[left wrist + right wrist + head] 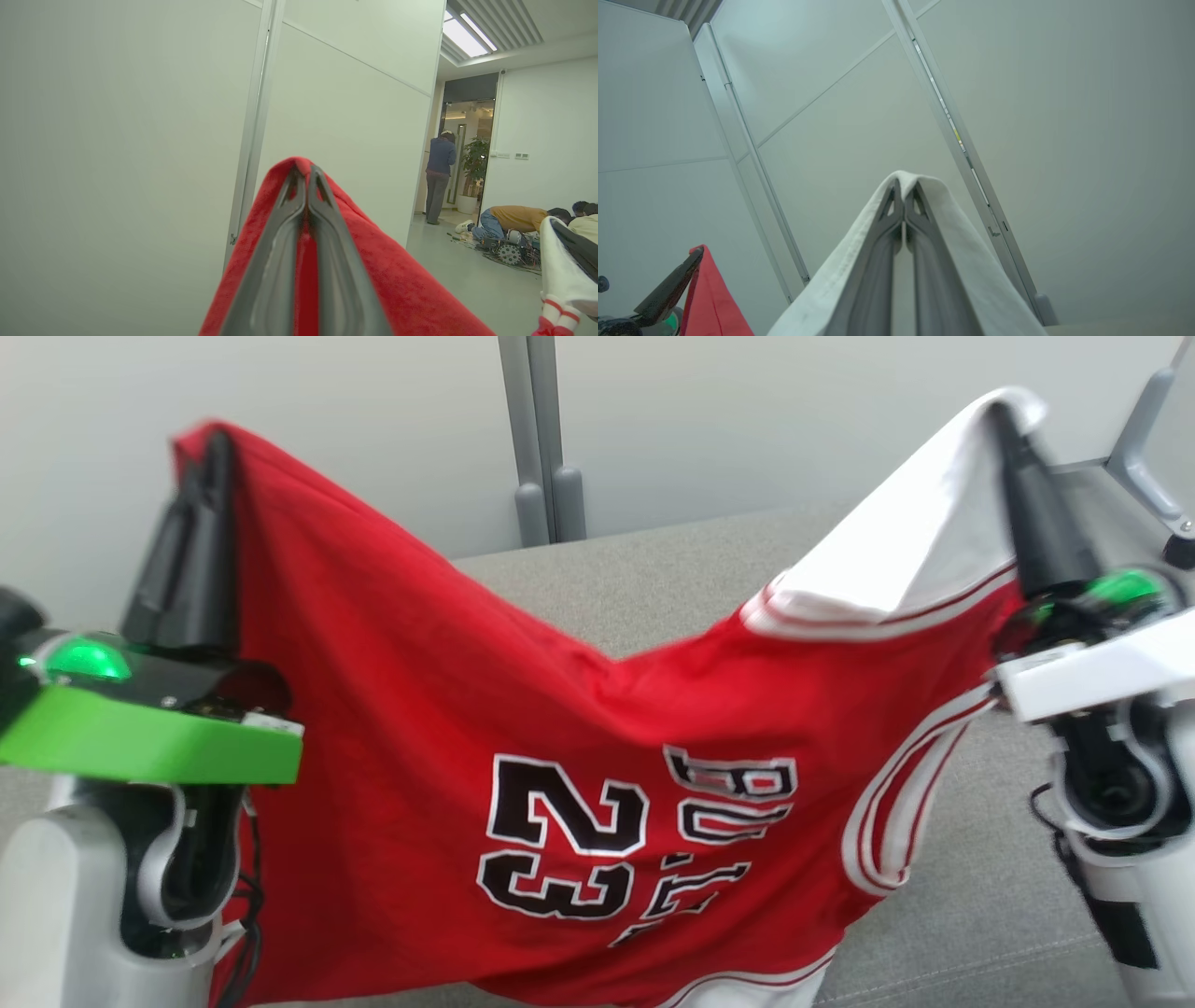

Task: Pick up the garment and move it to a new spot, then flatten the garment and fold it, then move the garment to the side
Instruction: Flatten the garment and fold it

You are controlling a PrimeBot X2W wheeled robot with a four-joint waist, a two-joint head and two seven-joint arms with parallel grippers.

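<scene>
Item: one short-sleeved red knit sports jersey (420, 728), with white-and-red striped trim at the sleeve seams and neckline. Black numerals "23" outlined in white sit on the face turned to the head camera; the lettering beside them is creased (not legible). Position: held aloft, spread between both arms above a grey fabric-covered surface (980, 915). Its upper edge sags in a deep dip at the middle and its lower part hangs to the near edge of the head view; whether the hem touches the surface cannot be told. Left gripper (217, 437): at the left, two long dark fingers pressed together on a red corner of the jersey, cloth draped over the tips. The left wrist view shows the same gripper (306, 173) with a strip of red pinched between the closed fingers. Right gripper (1001, 415): raised at the right, fingers closed on a white part of the jersey that folds over the tips. The right wrist view shows this gripper (905, 186) with white cloth running down both sides. Background: pale wall panels with a grey metal post (541, 439) on the far side. Left wrist view, far right: a person standing (439, 177) at a doorway beside a potted green plant (474, 163), and another person crouched (509, 218) on the floor.
</scene>
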